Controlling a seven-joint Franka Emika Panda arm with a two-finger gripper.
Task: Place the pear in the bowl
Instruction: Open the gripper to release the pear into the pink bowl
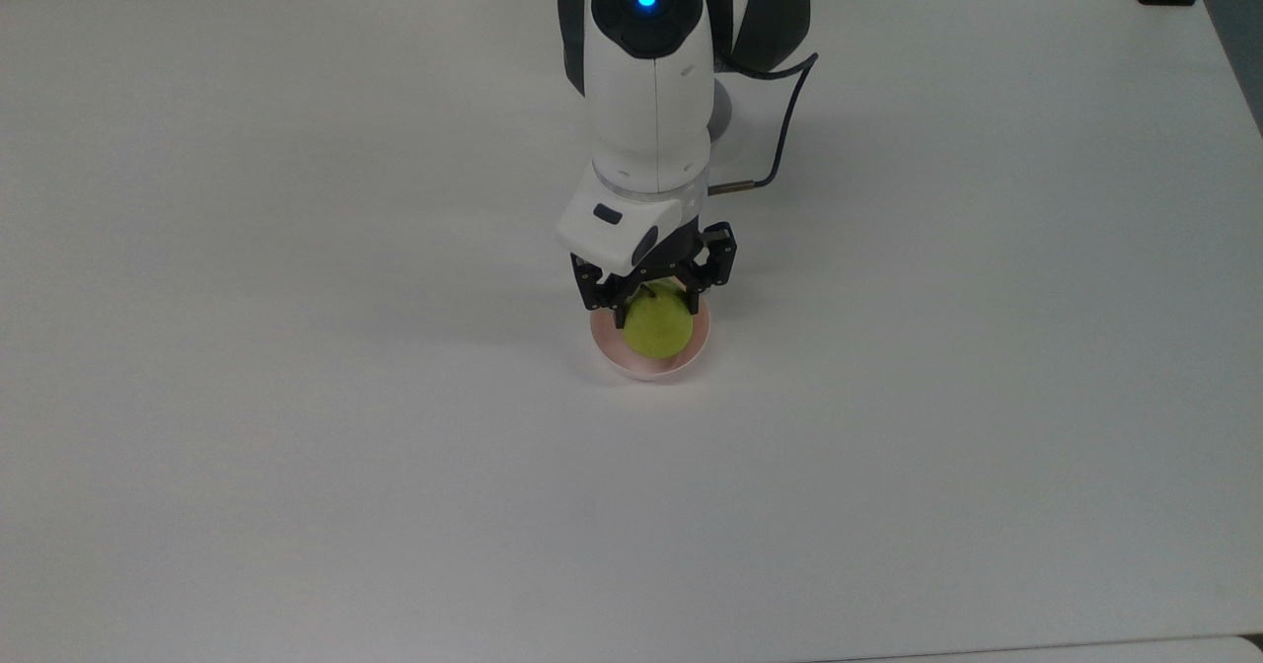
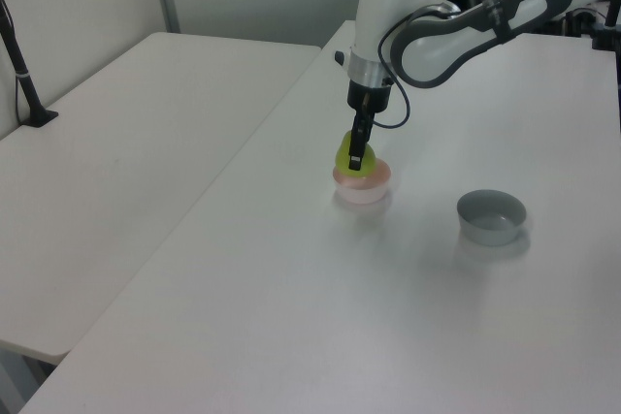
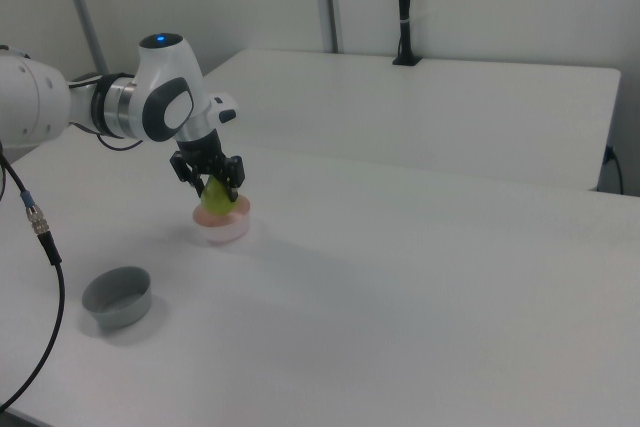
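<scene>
Jaws grip the pear (image 1: 657,328) by its upper part, stem end up between them, so its long axis runs nearly upright. From my gripper (image 1: 655,300) the fruit hangs straight down over the bowl (image 1: 604,344); its lower end sits about level with the rim and, I think, well above the floor, though the left view leaves that unclear. Release should simply drop it in.

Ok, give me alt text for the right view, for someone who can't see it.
A white robot arm's gripper holds a yellow-green pear over a small pale pink plastic bowl on a white table; a grey bowl sits nearer the camera.
</scene>
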